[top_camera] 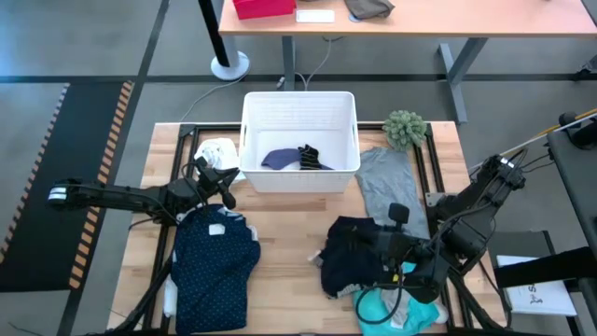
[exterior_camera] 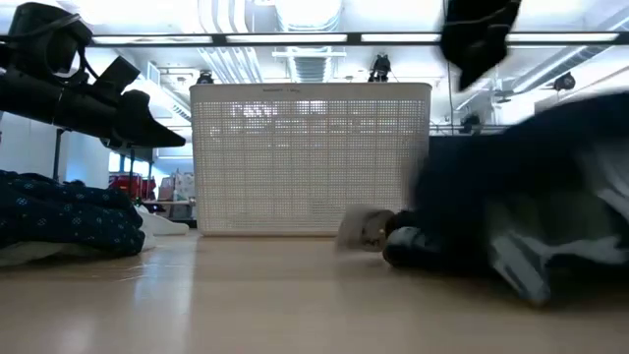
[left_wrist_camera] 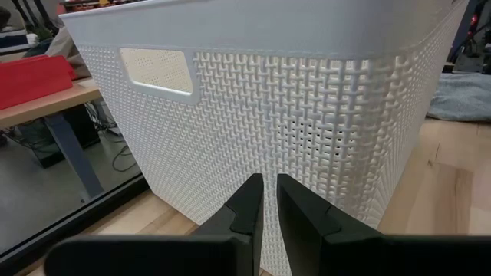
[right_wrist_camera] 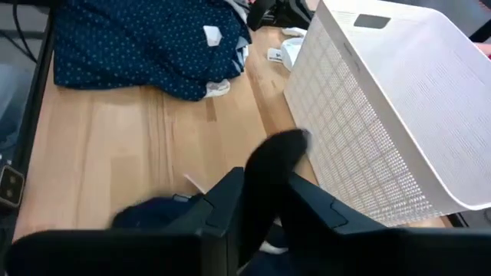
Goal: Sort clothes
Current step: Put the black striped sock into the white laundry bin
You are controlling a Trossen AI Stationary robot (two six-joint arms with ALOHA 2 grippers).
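Right gripper (right_wrist_camera: 265,201) clenches a small black piece (top_camera: 350,252) in front of the white basket (top_camera: 299,112).
The left gripper (left_wrist_camera: 268,203), fingers nearly together and holding nothing, hovers just beside the basket's left front corner, above the navy dotted shirt (top_camera: 215,266). A grey tee (top_camera: 387,182) lies right of the basket; two dark pieces (top_camera: 297,159) sit inside it.

The wooden worktop (top_camera: 289,233) carries a white slatted basket (top_camera: 299,112) at its far middle. Beside the basket lie a fuzzy green ball (top_camera: 405,128) and a grey tee (top_camera: 387,182). A navy dotted shirt (top_camera: 215,266) sprawls at the near left, a small white cloth (top_camera: 216,149) beyond it. At the near right is a dark garment (top_camera: 353,252), and what looks like a turquoise piece (top_camera: 382,306).
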